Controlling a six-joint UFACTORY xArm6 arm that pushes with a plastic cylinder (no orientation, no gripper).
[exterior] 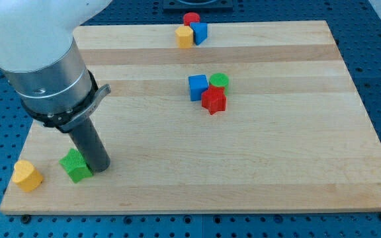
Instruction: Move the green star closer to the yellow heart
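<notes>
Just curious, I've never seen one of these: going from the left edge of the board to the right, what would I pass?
Yellow heart → green star → my tip, touching the star's right side → yellow block → red star.

My tip against green star, yellow heart near, leftward.

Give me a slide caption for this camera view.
My tip touches the green star from the view's right, yellow heart farther left.

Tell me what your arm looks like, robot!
My arm is big, round and white at the top. Below it comes a shiny grey metal ring with a dark band. Then a straight dark rod sticks down, ending in my tip.
</notes>
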